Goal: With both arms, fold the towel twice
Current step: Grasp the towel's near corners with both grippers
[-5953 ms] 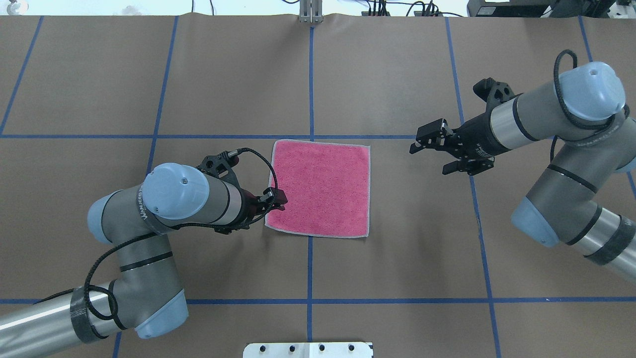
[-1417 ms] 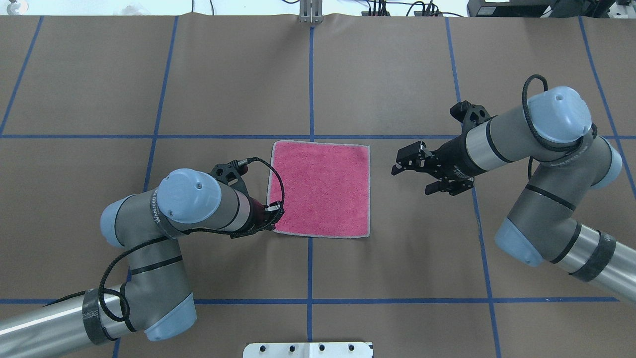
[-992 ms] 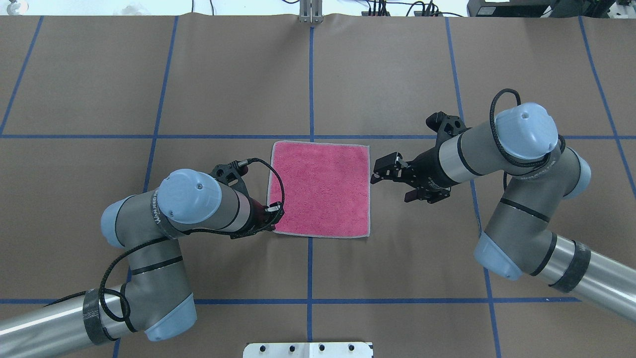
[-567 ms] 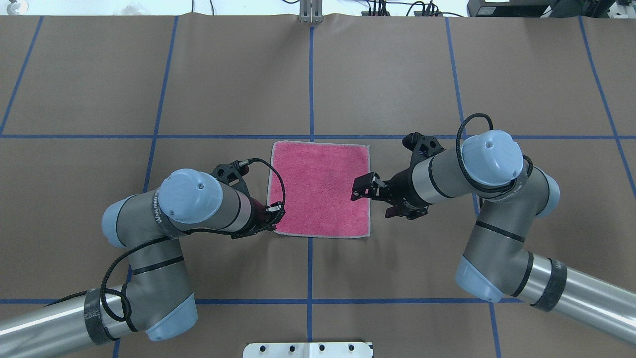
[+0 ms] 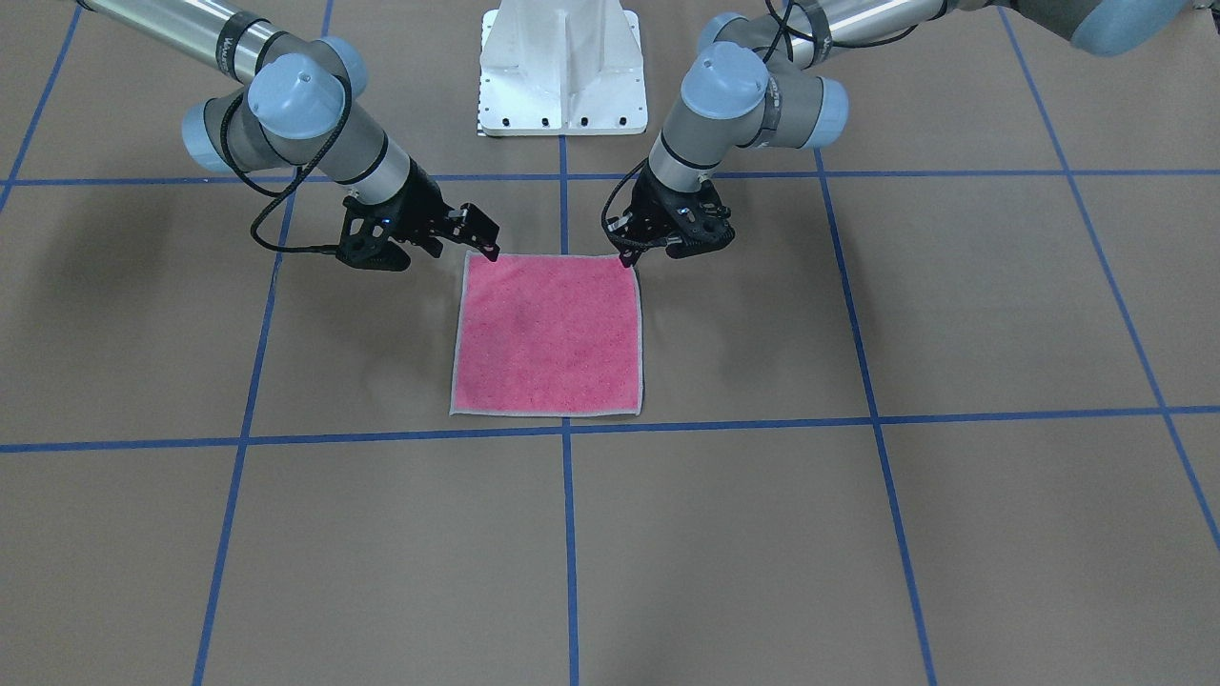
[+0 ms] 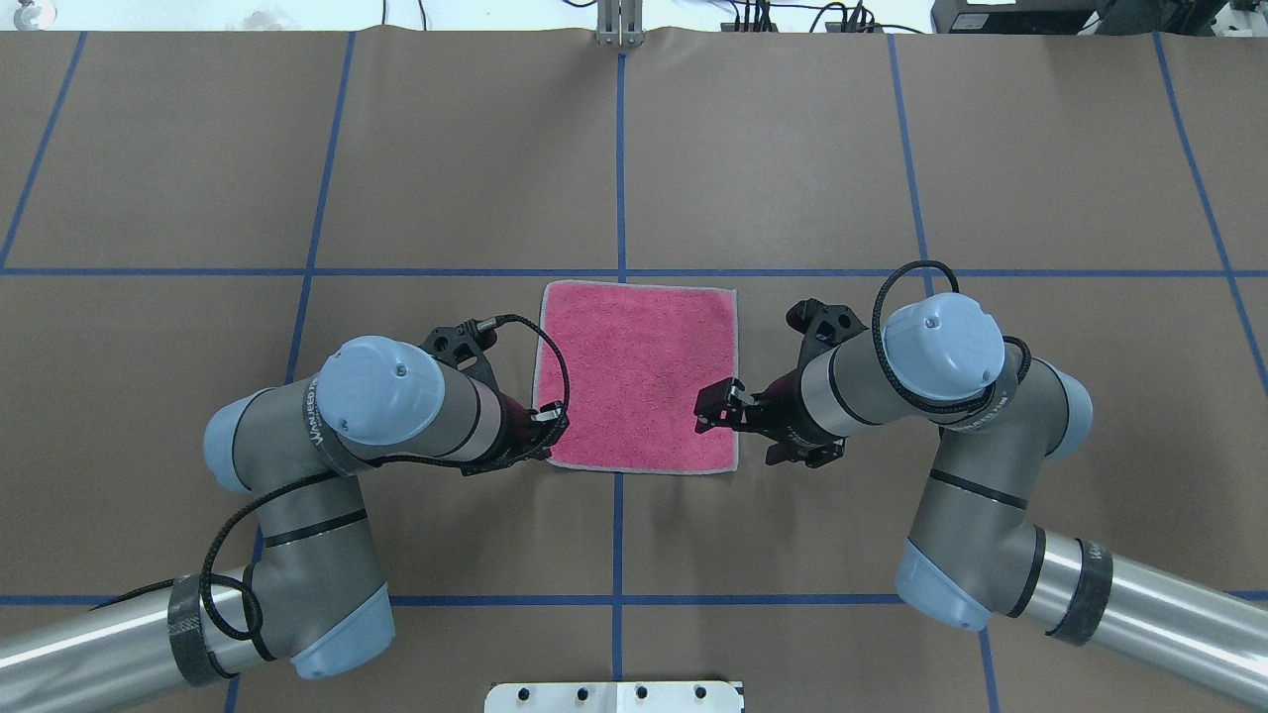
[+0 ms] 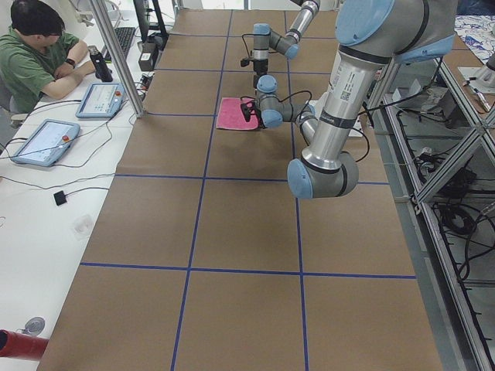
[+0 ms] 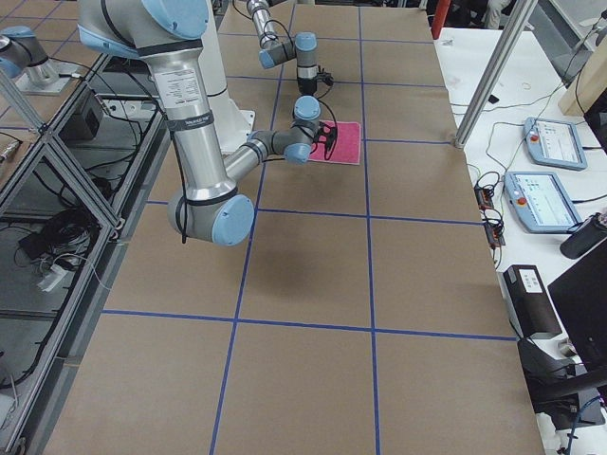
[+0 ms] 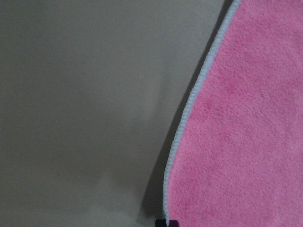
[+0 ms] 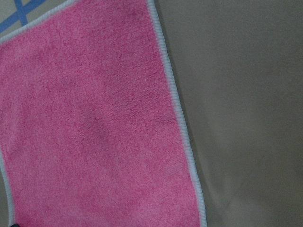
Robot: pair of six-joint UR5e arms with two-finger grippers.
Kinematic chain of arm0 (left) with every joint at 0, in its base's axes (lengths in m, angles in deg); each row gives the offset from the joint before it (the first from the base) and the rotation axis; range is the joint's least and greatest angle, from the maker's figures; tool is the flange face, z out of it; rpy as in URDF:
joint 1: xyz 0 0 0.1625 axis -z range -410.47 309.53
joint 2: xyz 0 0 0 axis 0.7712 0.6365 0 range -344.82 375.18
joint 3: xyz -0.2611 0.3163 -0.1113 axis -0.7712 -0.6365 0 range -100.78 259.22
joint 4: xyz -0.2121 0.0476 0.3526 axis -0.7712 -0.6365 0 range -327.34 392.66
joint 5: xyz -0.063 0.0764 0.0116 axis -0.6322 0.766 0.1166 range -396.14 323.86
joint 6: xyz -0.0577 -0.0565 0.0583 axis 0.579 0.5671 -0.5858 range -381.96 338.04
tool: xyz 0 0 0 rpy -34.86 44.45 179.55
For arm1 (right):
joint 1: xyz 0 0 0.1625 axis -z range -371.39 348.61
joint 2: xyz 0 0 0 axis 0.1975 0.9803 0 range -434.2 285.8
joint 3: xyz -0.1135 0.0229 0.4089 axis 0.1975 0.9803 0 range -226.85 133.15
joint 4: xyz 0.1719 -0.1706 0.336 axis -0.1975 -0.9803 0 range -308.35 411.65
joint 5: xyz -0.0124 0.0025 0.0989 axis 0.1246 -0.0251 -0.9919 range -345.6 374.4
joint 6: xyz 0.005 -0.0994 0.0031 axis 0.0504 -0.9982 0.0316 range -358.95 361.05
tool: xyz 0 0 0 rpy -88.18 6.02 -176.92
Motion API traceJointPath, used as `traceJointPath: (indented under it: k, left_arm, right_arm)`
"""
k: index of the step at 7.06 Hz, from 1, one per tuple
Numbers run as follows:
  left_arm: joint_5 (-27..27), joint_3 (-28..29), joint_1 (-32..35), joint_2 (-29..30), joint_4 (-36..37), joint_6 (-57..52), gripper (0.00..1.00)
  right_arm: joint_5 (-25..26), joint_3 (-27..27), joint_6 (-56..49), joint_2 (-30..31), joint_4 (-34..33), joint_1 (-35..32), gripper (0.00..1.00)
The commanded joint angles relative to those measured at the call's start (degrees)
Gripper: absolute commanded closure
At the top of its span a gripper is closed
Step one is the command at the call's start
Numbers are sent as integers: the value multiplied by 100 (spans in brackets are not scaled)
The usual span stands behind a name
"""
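Note:
The towel (image 6: 639, 371) lies flat, pink face up, on the brown table; it also shows in the front view (image 5: 548, 333). My left gripper (image 6: 548, 436) is low at the towel's near-left corner, mostly hidden under its wrist. In the front view (image 5: 629, 255) its fingers look closed on that corner. The left wrist view shows the towel's grey edging (image 9: 187, 118) slightly raised. My right gripper (image 6: 741, 433) is open at the near-right corner, one finger over the pink face and one outside the edge; it shows in the front view (image 5: 457, 248). The right wrist view shows the towel (image 10: 94, 132) close below.
The white pedestal base (image 5: 562, 67) stands behind the towel on the robot's side. Blue tape lines (image 6: 619, 149) cross the brown table. An operator (image 7: 35, 46) sits with tablets (image 7: 42, 141) beyond the far edge. Bare brown paper surrounds the towel.
My right arm has swung in from the far right and down to the towel's near-right corner. My left gripper moved down a little at the near-left corner and closed.

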Motion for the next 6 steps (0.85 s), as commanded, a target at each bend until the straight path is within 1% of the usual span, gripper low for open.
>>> traceJointPath:
  k: [1,2,3,4,6]
  left_arm:
    - [0,9,0,0,-9,-9,100]
    - [0,0,0,0,0,-9,100]
    - [0,0,0,0,0,-9,100]
    - [0,0,0,9,-9,-9,100]
    - [0,0,0,26,-9,-9,100]
  right_arm:
    - [15,5,8,-10,-25,104,1]
    - [32,57,8,-28,-25,148,3]
    - [33,92,8,-28,-25,148,10]
    - [33,119,8,-19,-25,148,20]
    - [41,145,8,-28,1,148,57]
